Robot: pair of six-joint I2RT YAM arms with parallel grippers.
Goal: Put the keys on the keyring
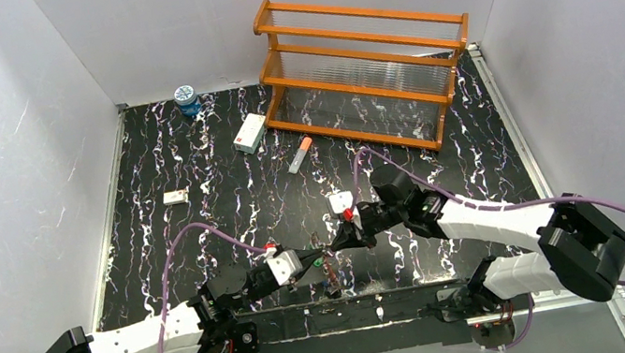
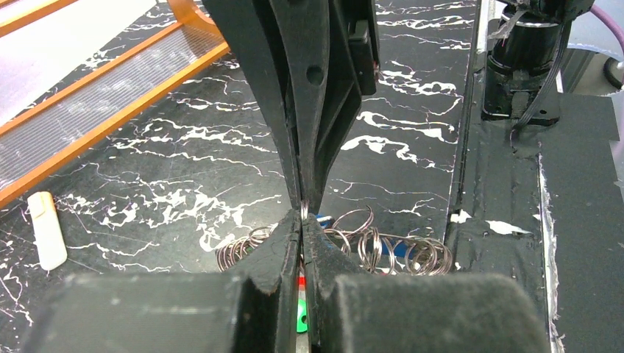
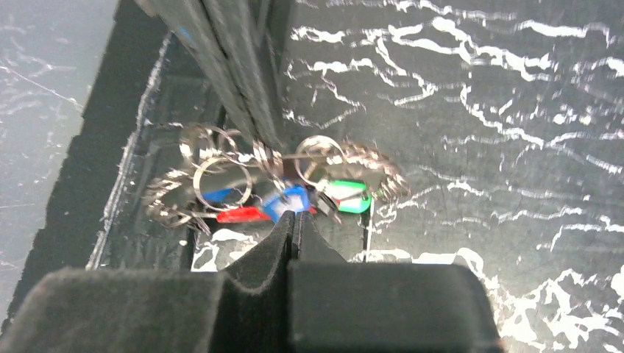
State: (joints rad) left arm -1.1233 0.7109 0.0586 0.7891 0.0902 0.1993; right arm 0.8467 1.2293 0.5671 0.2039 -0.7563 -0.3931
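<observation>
The left claw pinches the keyring by its wire. The right claw, pressed together, seems to nip a blue head among the keys, which dangle between them above the tabletop. Light, slippery, loose: hold the plastic heads.

We are looking down on a counter. A rack is standing at its back right and a jar at its back left. A box and a tube are lying just before the rack. Near the front centre, the left hand and right hand are sitting tip to tip, with the keys bunched beneath them.
</observation>
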